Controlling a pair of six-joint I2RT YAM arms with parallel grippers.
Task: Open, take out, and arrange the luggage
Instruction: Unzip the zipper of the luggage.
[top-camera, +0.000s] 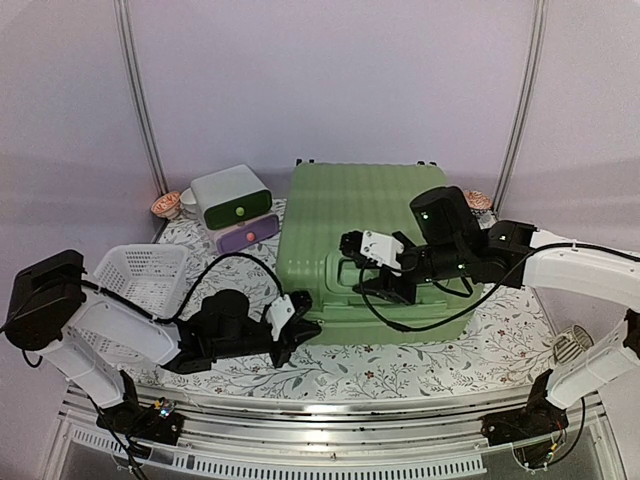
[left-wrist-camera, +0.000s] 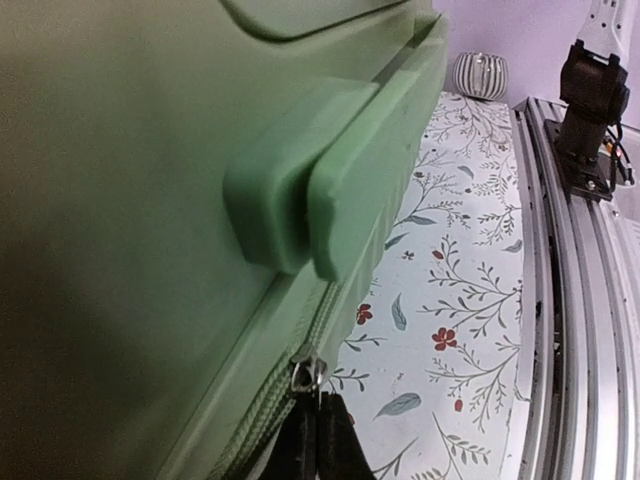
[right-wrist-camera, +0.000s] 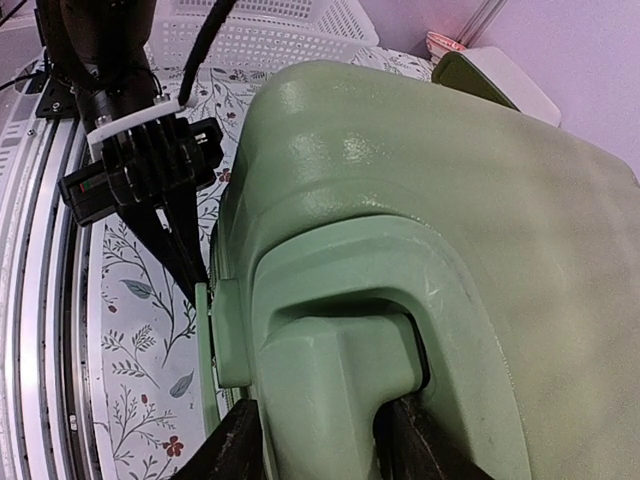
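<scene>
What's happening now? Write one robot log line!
suitcase: closed, flat | left gripper: shut on zipper pull | right gripper: part open around handle

Robot lab booth, plain lilac walls (top-camera: 330, 80) with metal poles (top-camera: 140, 100), aluminium rail (top-camera: 330, 425) at six o'clock, left arm (top-camera: 100, 335) and right arm (top-camera: 570, 265) bolted there, floral-clothed bench (top-camera: 480, 340).

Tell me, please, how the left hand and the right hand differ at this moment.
The left hand is fully shut, pinching the thin zipper pull; the right hand is held wider, straddling the thick handle. The left hand sits at the side seam, the right hand at the handle recess. Only the left grips the luggage.
</scene>
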